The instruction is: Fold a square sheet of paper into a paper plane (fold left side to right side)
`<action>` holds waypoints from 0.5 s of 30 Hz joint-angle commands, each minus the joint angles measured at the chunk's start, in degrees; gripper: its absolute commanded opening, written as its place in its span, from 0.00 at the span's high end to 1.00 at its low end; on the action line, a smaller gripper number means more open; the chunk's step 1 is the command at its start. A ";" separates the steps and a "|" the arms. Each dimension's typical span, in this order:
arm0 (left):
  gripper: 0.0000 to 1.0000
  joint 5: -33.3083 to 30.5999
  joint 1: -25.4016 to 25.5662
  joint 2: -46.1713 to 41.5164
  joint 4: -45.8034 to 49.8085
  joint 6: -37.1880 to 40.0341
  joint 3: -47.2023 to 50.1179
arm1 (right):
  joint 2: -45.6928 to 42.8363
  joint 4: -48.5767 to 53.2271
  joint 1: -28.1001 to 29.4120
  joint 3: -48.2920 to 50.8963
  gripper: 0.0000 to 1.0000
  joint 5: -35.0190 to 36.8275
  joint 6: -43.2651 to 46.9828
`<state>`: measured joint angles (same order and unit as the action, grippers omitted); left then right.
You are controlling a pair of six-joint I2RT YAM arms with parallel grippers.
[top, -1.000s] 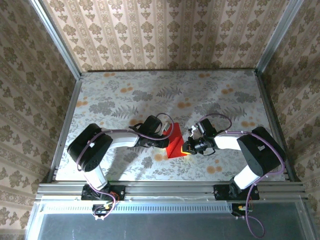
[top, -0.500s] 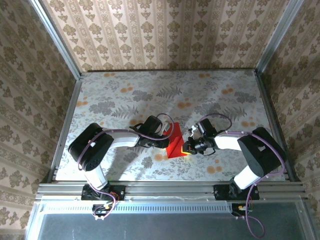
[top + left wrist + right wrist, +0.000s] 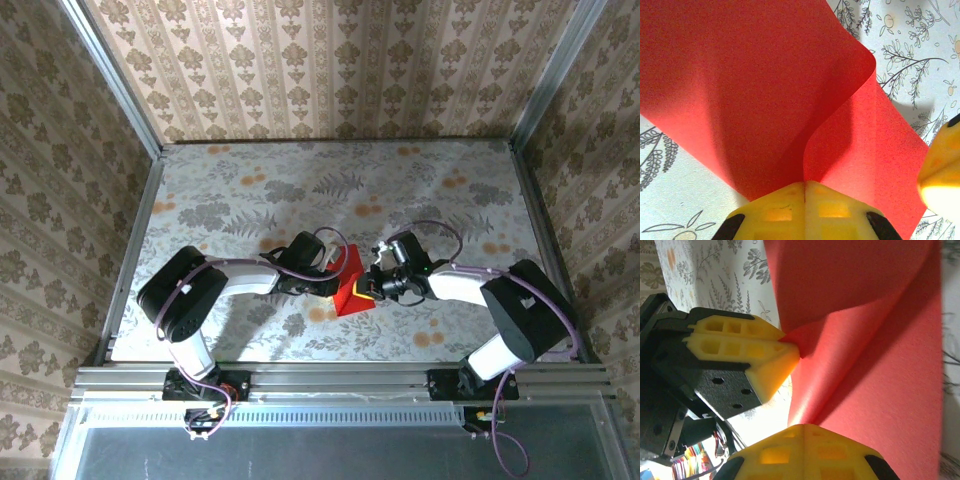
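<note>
From above, the paper (image 3: 352, 290) sits in the near half of the tabletop (image 3: 250, 200), between the two arms. Part of it is lifted off the surface in a tent-like fold. The left arm (image 3: 235, 278) reaches in from the left, with its jaws at the paper's left side. The right arm (image 3: 470, 288) reaches in from the right, with its jaws at the paper's right side. The two sets of jaws are close together, with only the paper between them.

In the left wrist view, the left jaws are clenched on the paper. Their yellow fingers (image 3: 780, 207) press together, and the red edge runs into the seam between them. From that pinch the paper (image 3: 755, 90) rises as a broad flap and curls over in a rounded bend at the upper right. A second layer spreads out to the lower right over the tabletop (image 3: 910, 50). A yellow finger (image 3: 942, 170) of the right jaws shows at the right edge, just beside the paper's margin.

In the right wrist view, the right jaws are also clenched on the paper. Their fingers (image 3: 775, 455) are closed, and a creased part of the sheet (image 3: 870, 340) meets their seam. The left jaws' fingers (image 3: 750, 347) come in from the left, their tip pinching a corner of the red paper above the tabletop (image 3: 715, 270).
</note>
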<state>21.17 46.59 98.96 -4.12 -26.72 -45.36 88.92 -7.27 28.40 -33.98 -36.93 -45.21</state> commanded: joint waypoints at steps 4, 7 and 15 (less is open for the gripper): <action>1.00 -0.78 0.81 1.50 1.69 1.54 -0.25 | 3.84 -3.60 1.96 -3.36 1.00 -0.76 -1.72; 1.00 -0.78 0.92 1.50 1.75 1.68 -0.27 | 4.90 -3.75 2.22 -3.89 1.00 -0.38 -1.65; 1.00 -0.95 1.02 1.32 1.97 1.66 -0.24 | 7.18 0.76 2.36 -4.68 1.00 1.74 0.24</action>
<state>20.97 46.96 98.96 -4.23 -26.70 -45.36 95.18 -9.45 30.33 -37.47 -36.45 -46.30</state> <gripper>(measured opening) 0.047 0.064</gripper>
